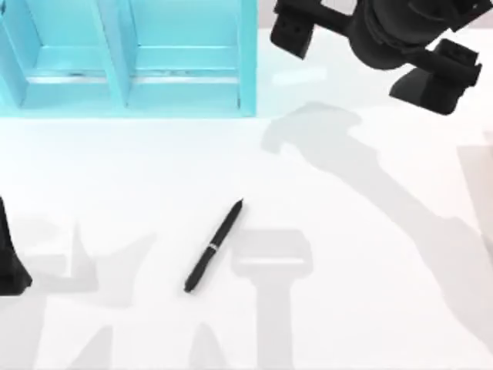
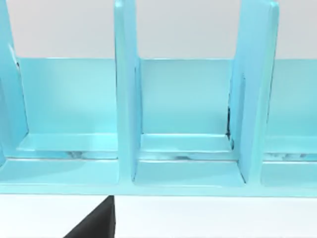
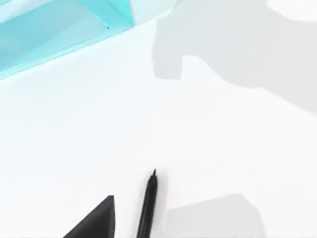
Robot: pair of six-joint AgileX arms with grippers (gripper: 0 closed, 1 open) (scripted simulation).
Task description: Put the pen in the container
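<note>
Black pen (image 1: 213,246) lay flat, well short of turquoise container (image 1: 246,69); best pinched mid-barrel; right gripper's spread untellable.

Black pen (image 1: 213,246) flat on table, diagonal, apart from teal container (image 1: 127,58).

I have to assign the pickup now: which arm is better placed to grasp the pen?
Probably the right. Its wrist view looks down on the pen close by, while the left wrist view faces the turquoise container. From above, the pen lies mid-table, untouched.
</note>
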